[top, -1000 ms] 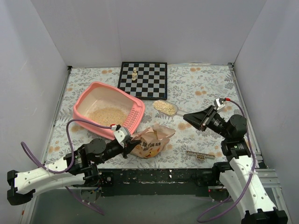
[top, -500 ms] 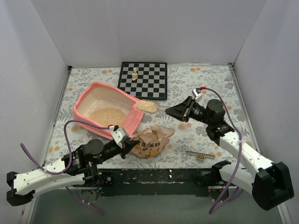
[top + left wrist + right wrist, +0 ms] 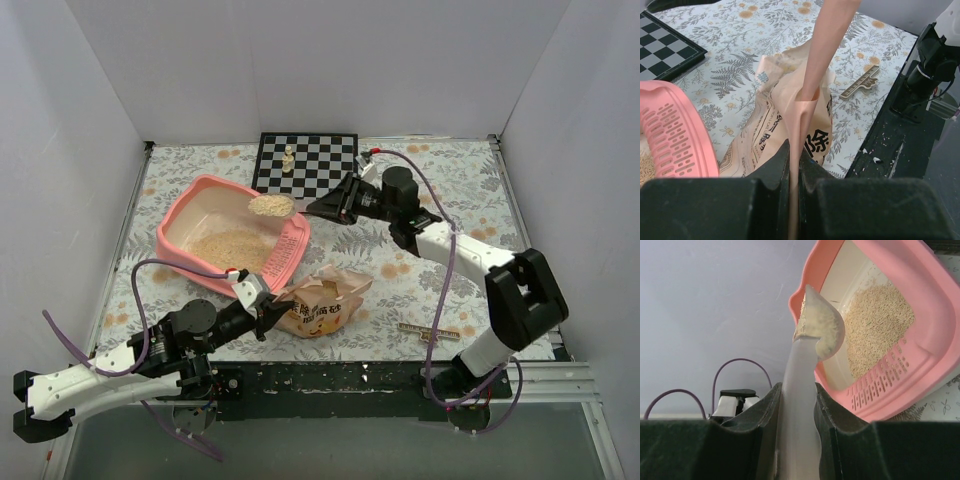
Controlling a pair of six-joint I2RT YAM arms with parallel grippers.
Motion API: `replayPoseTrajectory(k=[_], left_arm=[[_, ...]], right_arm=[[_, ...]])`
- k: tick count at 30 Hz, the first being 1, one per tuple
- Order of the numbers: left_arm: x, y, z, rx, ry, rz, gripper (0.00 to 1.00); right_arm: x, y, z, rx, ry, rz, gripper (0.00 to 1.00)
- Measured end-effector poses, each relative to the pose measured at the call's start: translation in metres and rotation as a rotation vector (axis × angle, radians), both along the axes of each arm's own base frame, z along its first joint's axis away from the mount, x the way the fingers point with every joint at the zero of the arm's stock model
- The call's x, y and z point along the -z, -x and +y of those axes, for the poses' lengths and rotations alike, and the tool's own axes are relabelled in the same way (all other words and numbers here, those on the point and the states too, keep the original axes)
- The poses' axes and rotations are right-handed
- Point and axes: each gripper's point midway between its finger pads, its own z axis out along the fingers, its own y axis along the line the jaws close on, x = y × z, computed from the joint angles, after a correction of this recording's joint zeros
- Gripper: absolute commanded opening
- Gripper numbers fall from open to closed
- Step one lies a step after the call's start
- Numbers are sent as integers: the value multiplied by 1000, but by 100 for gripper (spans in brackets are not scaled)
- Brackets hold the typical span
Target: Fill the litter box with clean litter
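The salmon-pink litter box (image 3: 180,215) sits at the left of the table with a patch of tan clean litter (image 3: 230,247) inside; it also shows in the right wrist view (image 3: 935,340) and the left wrist view (image 3: 670,135). My right gripper (image 3: 325,208) is shut on the handle of a clear scoop (image 3: 800,405) whose bowl, full of litter (image 3: 271,205), hangs over the box's far side. My left gripper (image 3: 265,302) is shut on the edge of the tan paper litter bag (image 3: 320,300), which stands open just in front of the box (image 3: 795,100).
A black-and-white chessboard (image 3: 305,170) with a pale chess piece (image 3: 288,158) lies behind the box. A small flat wooden piece (image 3: 430,332) lies near the front right edge. White walls enclose the table on three sides.
My right arm has swung left, carrying the loaded scoop from the table's middle, past the grate side, to above the litter box. The left gripper has stayed on the bag.
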Motion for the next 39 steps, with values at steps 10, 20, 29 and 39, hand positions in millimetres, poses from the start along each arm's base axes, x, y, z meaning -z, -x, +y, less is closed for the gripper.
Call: replayPoseTrajectory(k=[10, 20, 29, 39], left_arm=[[0, -1, 3, -17, 6, 7, 0], [-4, -2, 10, -35, 24, 5, 0], [-3, -2, 10, -36, 25, 8, 0], [-2, -3, 9, -40, 20, 9, 0]], right_arm=[[33, -30, 72, -104, 217, -15, 1], [28, -52, 113, -92, 558, -199, 1], [40, -45, 112, -73, 854, -458, 1], [83, -19, 96, -161, 1139, -707, 1]])
